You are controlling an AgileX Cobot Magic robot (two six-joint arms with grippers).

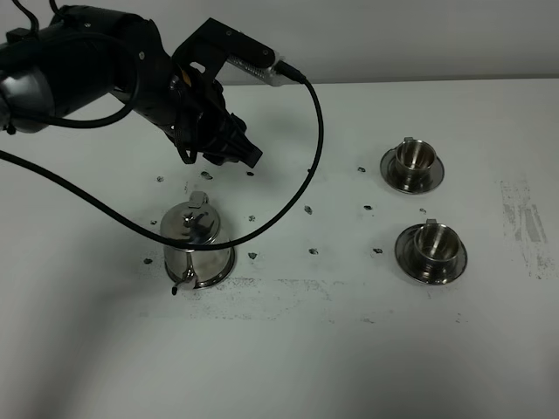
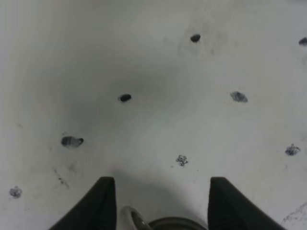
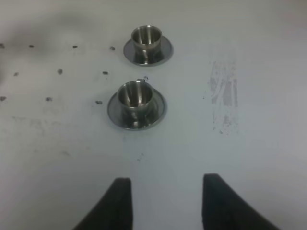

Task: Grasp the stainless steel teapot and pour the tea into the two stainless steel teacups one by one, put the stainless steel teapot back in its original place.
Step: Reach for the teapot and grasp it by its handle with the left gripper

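The stainless steel teapot stands upright on the white table at the left, lid on, spout toward the front. My left gripper hovers just behind it, apart from it, open and empty. In the left wrist view, the gripper shows spread fingers, and the teapot's top peeks in at the edge between them. The two stainless steel teacups sit on saucers at the right, one behind the other. My right gripper is open and empty, short of the near cup and far cup. No tea shows.
Small dark marks dot the table between teapot and cups. A grey smudged patch lies at the far right. A black cable loops from the left arm over the table's middle.
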